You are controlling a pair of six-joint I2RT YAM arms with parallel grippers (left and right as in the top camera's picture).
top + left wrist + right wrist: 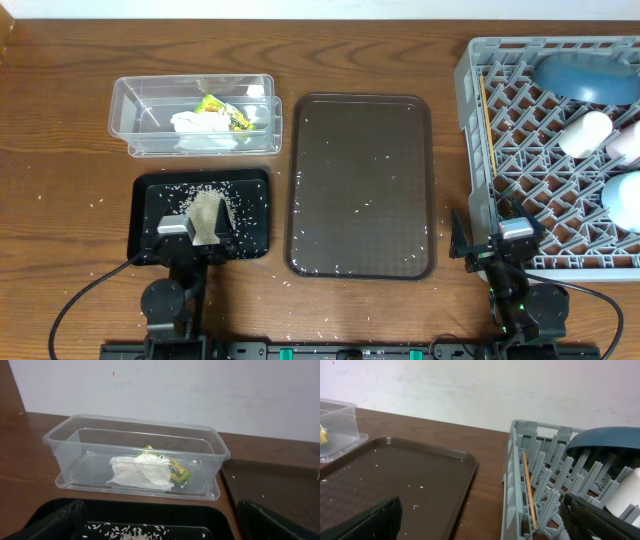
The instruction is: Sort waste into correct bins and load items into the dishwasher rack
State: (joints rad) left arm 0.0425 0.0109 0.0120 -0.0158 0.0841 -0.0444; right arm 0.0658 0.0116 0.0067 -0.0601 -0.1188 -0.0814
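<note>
Bare wood of the counter point(60, 150) is seen at the far left, marked only by stray rice grains, and a broad strip is left open along the far edge. A clear plastic tub point(190, 80) is set at the far left, its long side parallel to that edge. A crumpled white tissue point(200, 125) and a yellow-green snack wrapper point(212, 104) are held inside it, touching each other, toward its right half. A narrow strip of wood is left between the tub and the shallow black tray point(255, 228) on its near side. A rice heap point(208, 208) is piled near the tray's middle, with loose grains spread around it. The left gripper point(162, 510) is held released over the tray's near part, its fingers spread wide with nothing between them. The rice heap lies just ahead of it, and the tub is found beyond that.

A brown serving tray point(360, 98) is placed just beside both bins on their right, with only a thin gap between. A few grains are scattered on it. A strip of counter is left between it and the grey dishwasher rack point(468, 120), which is cut off by the right edge of the overhead view. Wooden chopsticks point(487, 120) are laid inside along the rack's left wall. A large blue bowl point(585, 75) is seated on the dividers at the far end, a white cup point(585, 133) just nearer, and a small light-blue bowl point(625, 200) nearer again at the right edge. The right gripper point(481, 505) is held released at the rack's near left corner, fingers wide, nothing grasped. The chopsticks lie ahead of it, slightly to the right.
</note>
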